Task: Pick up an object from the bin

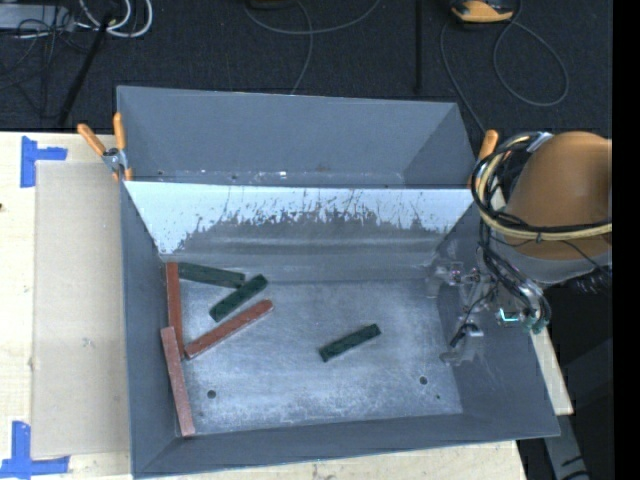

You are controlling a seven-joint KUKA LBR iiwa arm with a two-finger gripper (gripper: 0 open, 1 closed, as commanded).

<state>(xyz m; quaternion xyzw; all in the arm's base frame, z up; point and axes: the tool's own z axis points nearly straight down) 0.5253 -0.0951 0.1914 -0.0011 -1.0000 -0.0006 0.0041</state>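
Camera view looks down on the bin (300, 148), and the arm comes in over the right rim. Its wrist, under the orange cover (565, 193), sits outside the bin just past the right wall. Looped cables (495, 183) hang on the cover's left side. From there the arm slopes down and to the left into the bin.

The gripper (458, 350) hangs low at the right edge of the floor, close beside the right wall and about midway between the back and front walls. It points down at bare floor. I cannot tell whether the claw is spread or pressed together.

The nearest thing is a dark green bar (349, 342). It lies flat near the middle of the floor, well apart from the gripper on its left, with its right end turned a little toward the back wall.

The rest lies near the left wall:
- A second green bar (238, 297) lies aslant.
- A third green bar (210, 275) lies behind it, nearer the back left corner.
- A brown slat (228, 329) lies aslant just in front of the second green bar.
- Two more brown slats run along the left edge, the rear slat (173, 298) and the front slat (179, 383), which reaches toward the front left corner.
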